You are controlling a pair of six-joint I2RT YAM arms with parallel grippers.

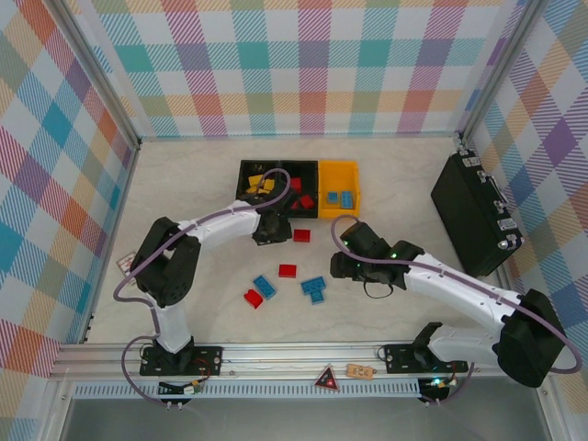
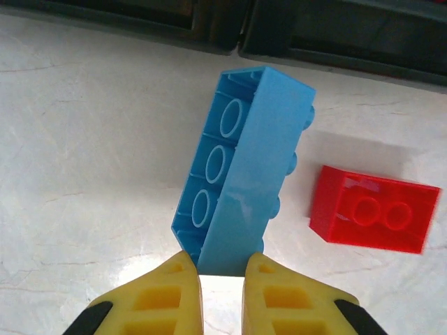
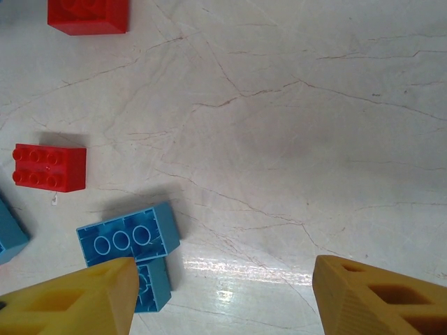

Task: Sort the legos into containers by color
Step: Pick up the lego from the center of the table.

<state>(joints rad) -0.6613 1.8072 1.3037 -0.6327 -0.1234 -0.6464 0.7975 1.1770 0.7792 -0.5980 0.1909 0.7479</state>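
My left gripper (image 2: 222, 269) is shut on the near end of a long blue lego (image 2: 244, 174) that is turned on its side, hollow underside facing left. A red lego (image 2: 374, 209) lies just right of it. From above, this gripper (image 1: 272, 231) sits just in front of the containers: a black bin (image 1: 246, 171) with yellow legos, a black bin (image 1: 308, 171) with red ones and a yellow-orange bin (image 1: 340, 213) with blue ones. My right gripper (image 3: 223, 286) stands open over bare table, with two blue legos (image 3: 129, 237) by its left finger.
Loose legos lie mid-table: red ones (image 1: 301, 235), (image 1: 288, 270), (image 1: 253, 298) and blue ones (image 1: 265, 287), (image 1: 314, 289). A large black hard case (image 1: 473, 211) stands at the right. Small cards (image 1: 358, 372) lie on the front rail. Plaid walls enclose the table.
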